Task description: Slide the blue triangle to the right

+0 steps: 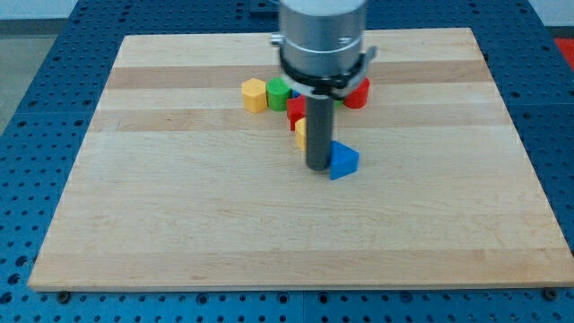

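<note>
The robot's rod is standing straight up on the wooden board [179, 224], and its tip [317, 168] is sitting right against the left side of the blue triangle [343, 161]. The rod has no claws to open or close, so it is holding nothing; it is only leaning on the block, or very nearly, since the view is too small to be sure they are touching. The blue triangle is lying just to the right of the tip, near the middle of the board. It looks like the pushing step is now going on, with the tip placed on the correct side. The next move probably calls for a steady slide toward the view's right, pressing on the middle of the block's side so it is not spinning away. The triangle seems to be pointing one corner toward the view's right and a little down, and its long side seems to be running up and down beside the rod. Behind the rod, a yellow block [255, 94], a green block [279, 91] and a red block [358, 93] are sitting well out of the way of a push to the right. A second red block [296, 109] and a second yellow block [300, 131] are peeking out just left of the rod.
</note>
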`<state>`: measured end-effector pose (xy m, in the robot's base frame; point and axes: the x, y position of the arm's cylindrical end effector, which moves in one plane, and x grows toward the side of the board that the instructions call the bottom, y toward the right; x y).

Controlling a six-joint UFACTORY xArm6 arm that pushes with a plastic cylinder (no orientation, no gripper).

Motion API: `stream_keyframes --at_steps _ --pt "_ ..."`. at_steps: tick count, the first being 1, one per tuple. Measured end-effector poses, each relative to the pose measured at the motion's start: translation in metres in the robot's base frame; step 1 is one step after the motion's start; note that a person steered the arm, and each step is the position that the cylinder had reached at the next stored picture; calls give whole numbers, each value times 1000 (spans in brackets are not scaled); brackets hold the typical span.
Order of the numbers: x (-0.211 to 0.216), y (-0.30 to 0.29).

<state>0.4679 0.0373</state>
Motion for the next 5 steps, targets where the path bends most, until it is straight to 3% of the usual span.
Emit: stream_keyframes --at_steps 3,5 --pt "-14 70" --pt "-17 88"
